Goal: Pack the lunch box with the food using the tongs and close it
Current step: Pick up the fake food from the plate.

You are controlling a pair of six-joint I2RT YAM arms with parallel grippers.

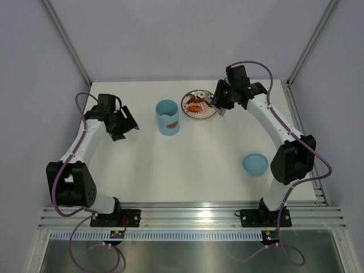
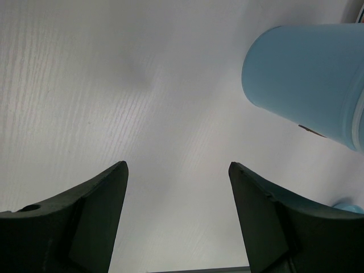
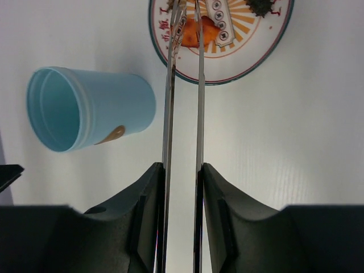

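My right gripper (image 3: 182, 170) is shut on the tongs (image 3: 168, 114), squeezing their two silver arms nearly parallel. The tong tips reach over the green-rimmed plate (image 3: 239, 71) and lie against an orange food piece (image 3: 207, 31); a dark piece (image 3: 261, 5) sits further right on the plate. The light-blue lunch box (image 1: 168, 118) stands open and upright left of the plate (image 1: 199, 104). Its lid (image 1: 255, 164) lies on the table near the right arm. My left gripper (image 1: 128, 126) hovers left of the lunch box (image 2: 307, 79), open, with nothing between its fingers (image 2: 96, 199).
White tabletop with grey walls behind and on both sides. A metal rail runs along the near edge by the arm bases. The lid's edge (image 2: 350, 206) peeks past my left gripper's right finger.
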